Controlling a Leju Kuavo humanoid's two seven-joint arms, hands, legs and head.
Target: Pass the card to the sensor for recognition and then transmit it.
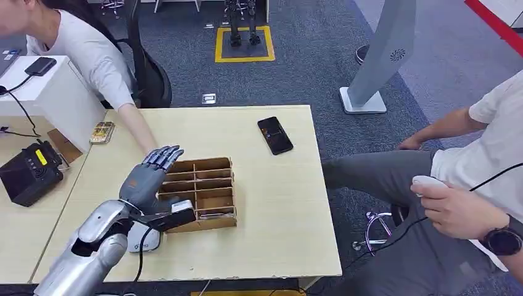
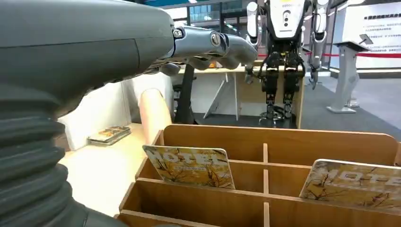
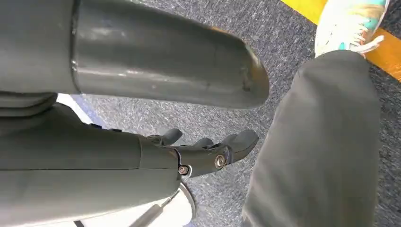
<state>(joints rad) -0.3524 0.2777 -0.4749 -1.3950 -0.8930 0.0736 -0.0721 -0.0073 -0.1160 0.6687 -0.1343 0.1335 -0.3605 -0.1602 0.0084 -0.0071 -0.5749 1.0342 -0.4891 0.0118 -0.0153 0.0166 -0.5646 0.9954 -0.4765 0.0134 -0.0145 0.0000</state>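
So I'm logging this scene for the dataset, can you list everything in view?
wooden card rack: one, brown, table middle-left
hotel cards: two visible, yellow-brown, upright in rack compartments
phone: one, black, far table side
card stack: one, yellowish, far-left table edge
black device: one, left side table
white stand: one, on carpet
people: two, seated far-left and right
left robot hand: silver-grey, open over rack
right robot hand: grey, hanging, empty

Surface [image 1: 271, 203]: pale wood. Divided box [image 1: 203, 191]: brown. Cards [image 2: 191, 166]: cream, brown branch pattern, "HOTEL" lettering. Phone [image 1: 275, 135]: black. Left hand [image 1: 148, 176]: dark grey, silver arm. Carpet [image 1: 296, 68]: grey-blue, yellow square outline [image 1: 245, 44].
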